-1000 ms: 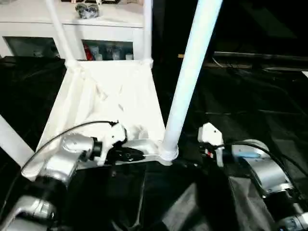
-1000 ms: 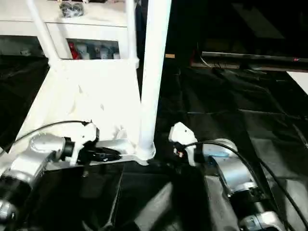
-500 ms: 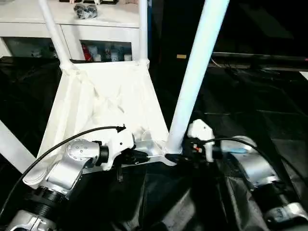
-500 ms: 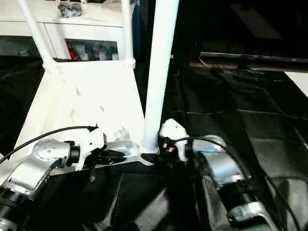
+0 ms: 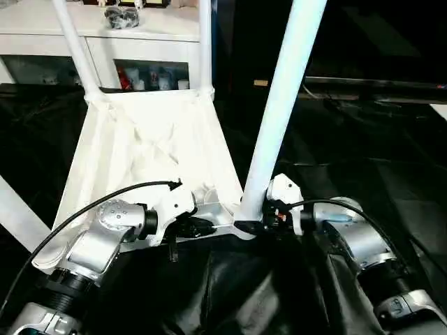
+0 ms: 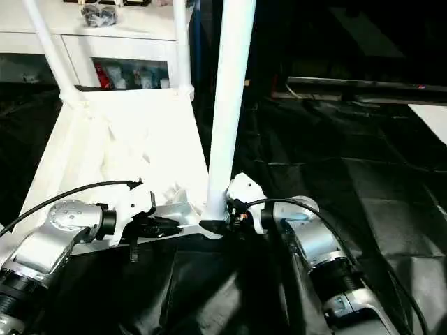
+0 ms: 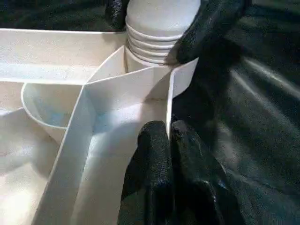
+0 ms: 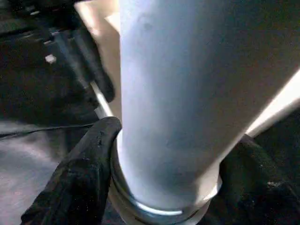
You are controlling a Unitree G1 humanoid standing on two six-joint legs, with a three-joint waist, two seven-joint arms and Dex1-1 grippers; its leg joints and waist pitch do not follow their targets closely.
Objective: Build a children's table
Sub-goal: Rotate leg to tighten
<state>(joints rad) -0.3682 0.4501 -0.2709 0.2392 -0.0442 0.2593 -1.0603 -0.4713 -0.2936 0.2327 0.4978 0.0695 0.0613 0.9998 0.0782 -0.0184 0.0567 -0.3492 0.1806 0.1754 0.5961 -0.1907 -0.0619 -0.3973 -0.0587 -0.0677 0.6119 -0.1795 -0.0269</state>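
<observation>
Table top: the children's table (image 5: 150,150) lies upside down on the black cover (image 5: 363,160), ribbed underside up, its near edge just in front of both forearms.
Legs: 4 stand in the corner sockets; the near right leg (image 5: 283,105) rises tall from its socket.
Left gripper (image 7: 168,154): fingers pressed together, pinching the thin near rim wall of the top beside that socket.
Right gripper (image 8: 164,187): fingers (image 8: 82,173) set on either side of the leg's base, touching it just above the ringed collar.
Handling: I judge the hollow plastic light and stiff, but smooth, so the tube could slip or twist in rubber pads.
Best hold: low on the leg near the collar, with the rim pinned so the top cannot slide on the cloth.
Risk: a long leg levers hard on its socket if pushed high up.
</observation>
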